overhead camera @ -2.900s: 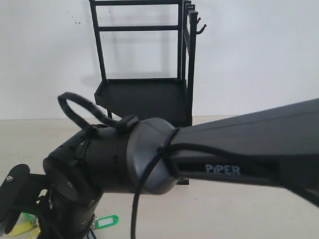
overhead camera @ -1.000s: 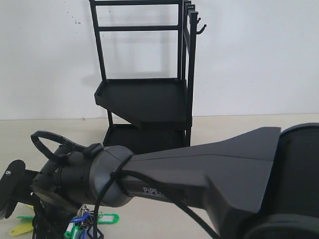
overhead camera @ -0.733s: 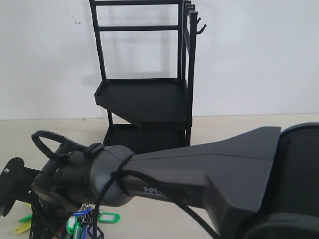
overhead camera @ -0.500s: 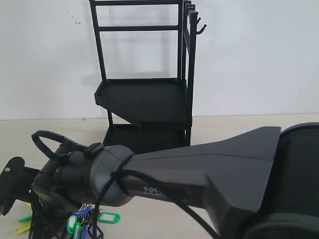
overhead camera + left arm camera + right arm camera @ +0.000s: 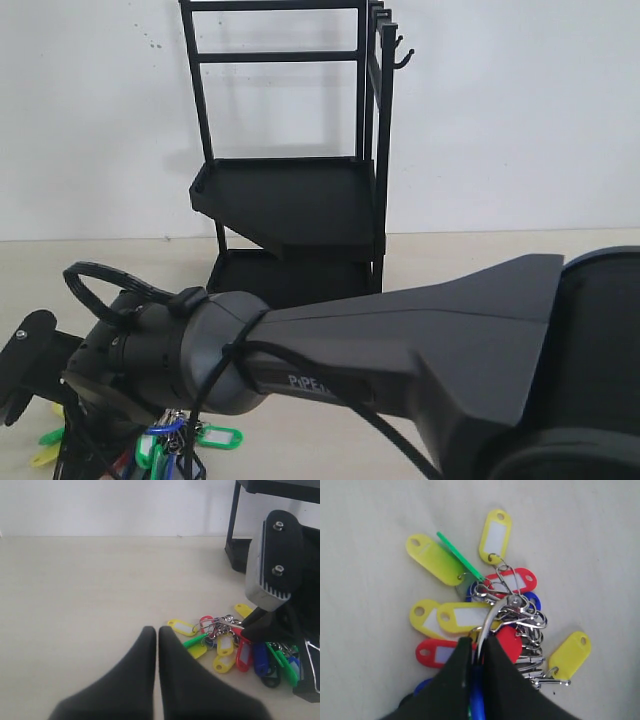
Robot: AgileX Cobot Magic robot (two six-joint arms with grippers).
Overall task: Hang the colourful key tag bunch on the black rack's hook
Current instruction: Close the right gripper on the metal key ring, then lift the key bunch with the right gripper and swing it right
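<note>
Now the right tool (image 5: 477, 645) pinches the key tag bunch (image 5: 506, 611) lying on the table (image 5: 75, 605) beside the closed, empty left tool (image 5: 156, 631), with the hook (image 5: 402, 55) high on the rack (image 5: 290, 195) toward the far edge.

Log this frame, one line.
phase: grasp | right gripper: shut on bunch | left gripper: shut, empty | hook: bare

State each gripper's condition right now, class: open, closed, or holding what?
Left gripper: closed, empty.
Right gripper: closed on the colourful key tag bunch.
</note>
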